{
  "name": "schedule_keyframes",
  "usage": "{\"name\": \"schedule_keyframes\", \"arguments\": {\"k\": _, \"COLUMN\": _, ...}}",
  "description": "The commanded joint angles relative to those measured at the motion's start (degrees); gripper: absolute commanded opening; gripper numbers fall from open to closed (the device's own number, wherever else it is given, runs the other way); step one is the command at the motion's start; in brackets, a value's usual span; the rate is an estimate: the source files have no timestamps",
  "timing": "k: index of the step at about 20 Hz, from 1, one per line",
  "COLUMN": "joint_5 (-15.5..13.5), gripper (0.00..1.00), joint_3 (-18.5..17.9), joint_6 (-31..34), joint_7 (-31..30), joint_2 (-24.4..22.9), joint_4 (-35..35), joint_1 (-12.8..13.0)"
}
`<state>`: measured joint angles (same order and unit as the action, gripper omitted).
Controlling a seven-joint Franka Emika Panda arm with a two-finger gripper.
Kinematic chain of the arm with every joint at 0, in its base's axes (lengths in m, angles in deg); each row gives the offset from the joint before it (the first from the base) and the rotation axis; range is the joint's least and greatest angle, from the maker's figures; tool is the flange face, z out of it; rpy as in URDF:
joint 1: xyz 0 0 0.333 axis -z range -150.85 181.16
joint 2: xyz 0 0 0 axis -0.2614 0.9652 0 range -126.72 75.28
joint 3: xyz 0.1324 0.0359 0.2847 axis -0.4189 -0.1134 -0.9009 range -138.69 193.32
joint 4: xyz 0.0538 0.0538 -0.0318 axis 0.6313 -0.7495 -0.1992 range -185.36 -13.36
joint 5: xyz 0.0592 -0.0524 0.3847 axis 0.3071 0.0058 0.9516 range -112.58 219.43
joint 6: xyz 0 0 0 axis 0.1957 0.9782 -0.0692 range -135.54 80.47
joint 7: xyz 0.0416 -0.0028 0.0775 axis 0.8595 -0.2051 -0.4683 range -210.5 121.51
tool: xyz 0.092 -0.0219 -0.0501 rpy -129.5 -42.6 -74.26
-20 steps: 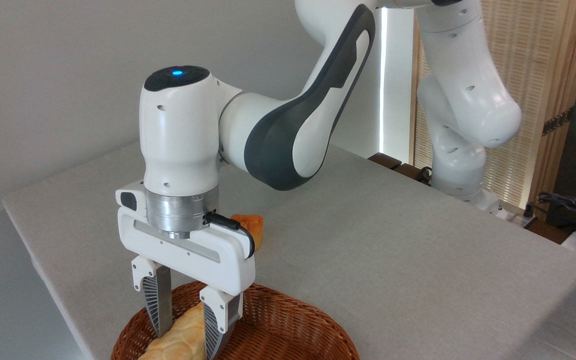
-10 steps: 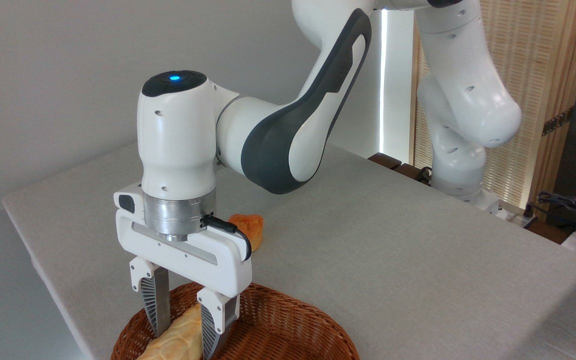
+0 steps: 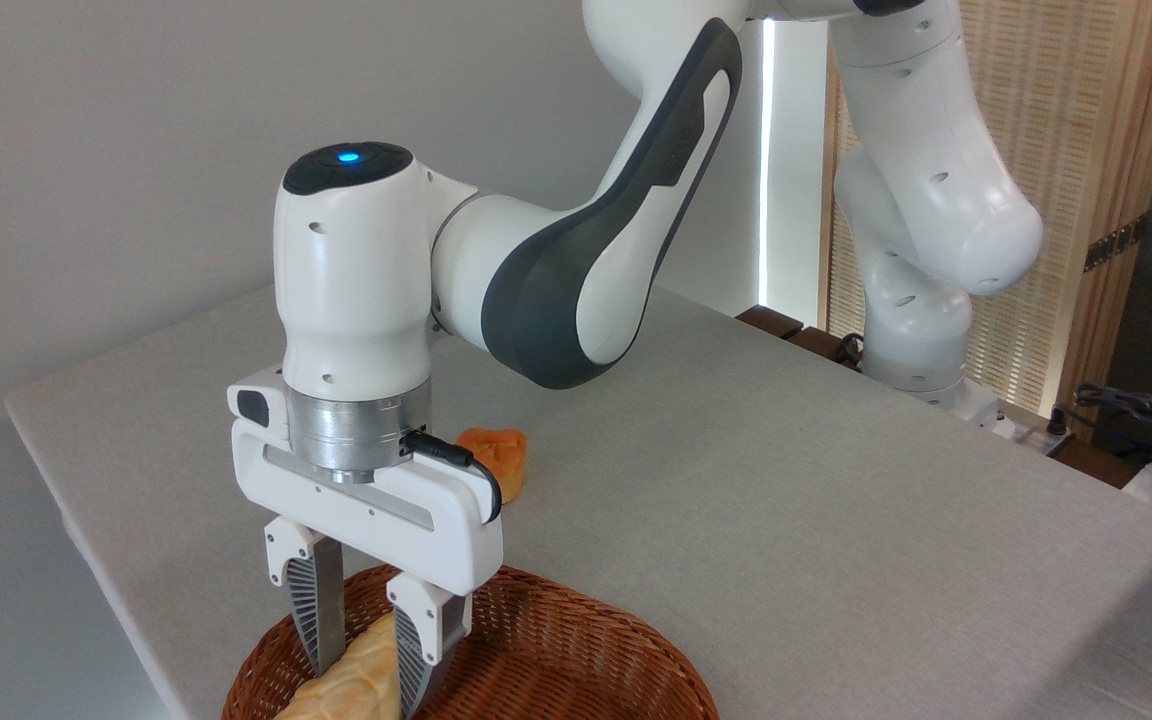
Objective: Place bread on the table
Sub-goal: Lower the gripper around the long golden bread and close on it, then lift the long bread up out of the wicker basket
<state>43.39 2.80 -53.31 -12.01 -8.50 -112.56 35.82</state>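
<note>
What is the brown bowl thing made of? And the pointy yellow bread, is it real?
The basket looks like woven wicker: thin reddish-brown strands crossing in rows, slightly glossy. The bread has a pale golden, ridged, smooth surface. It could be baked dough or a plastic or foam toy; the picture cannot settle that. The gripper fingers look like ribbed grey plastic or rubber.

Tool [image 3: 361,655]: white two-finger unit on a white and grey arm, pointing down into the basket, its ribbed fingers [image 3: 319,615] open on both sides of the bread.
Bread [image 3: 356,675]: pale golden, ridged, tilted, lower end cut off by the frame edge.
Basket [image 3: 576,650]: brown wicker, at the near tabletop edge.
Tabletop [image 3: 786,500]: light grey, matte.
Bun [image 3: 501,458]: small, orange, on the tabletop behind the tool.
</note>
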Motion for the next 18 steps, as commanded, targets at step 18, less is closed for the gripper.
{"name": "schedule_keyframes", "arguments": {"k": 18, "joint_5": 0.19, "gripper": 0.28, "joint_3": -0.01, "joint_6": -0.73, "joint_7": 1.80, "joint_2": 0.36, "joint_4": 0.19, "joint_1": -0.18}}
